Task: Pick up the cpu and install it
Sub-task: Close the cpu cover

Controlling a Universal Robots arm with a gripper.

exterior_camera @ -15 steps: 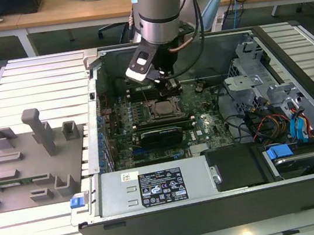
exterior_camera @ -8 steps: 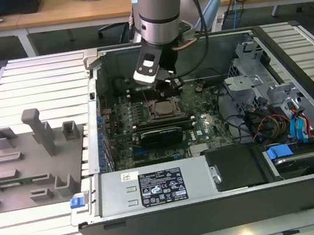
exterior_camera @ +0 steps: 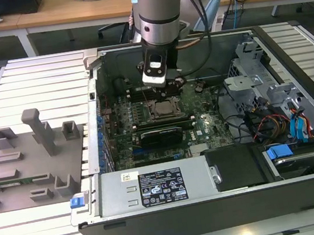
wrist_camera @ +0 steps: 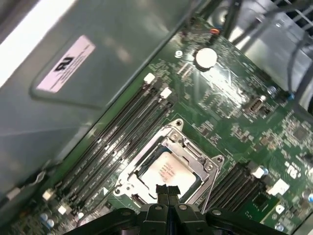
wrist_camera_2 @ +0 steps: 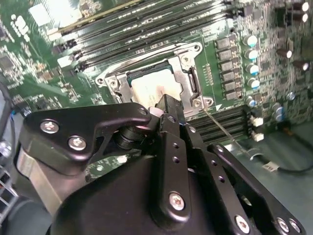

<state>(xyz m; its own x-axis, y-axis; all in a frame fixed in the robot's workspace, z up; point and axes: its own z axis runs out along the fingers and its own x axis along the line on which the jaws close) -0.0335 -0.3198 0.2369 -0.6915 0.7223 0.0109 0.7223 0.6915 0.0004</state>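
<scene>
Pale cpu (wrist_camera_2: 148, 89) flat inside the metal frame (wrist_camera_2: 190, 77) on the green board (wrist_camera_2: 41, 73), with the black gripper (wrist_camera_2: 165, 104) close over one edge.

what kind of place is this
Probably a robotics lab or workshop: an open computer case lies on a slatted metal table, a robot arm reaches into it, and wooden desks stand behind.

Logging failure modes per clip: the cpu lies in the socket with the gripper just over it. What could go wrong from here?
The shut gripper hangs close over the cpu; pressing down off-centre might tilt it in the socket frame. The memory slots run beside the socket, so a sideways move could clip them.
</scene>
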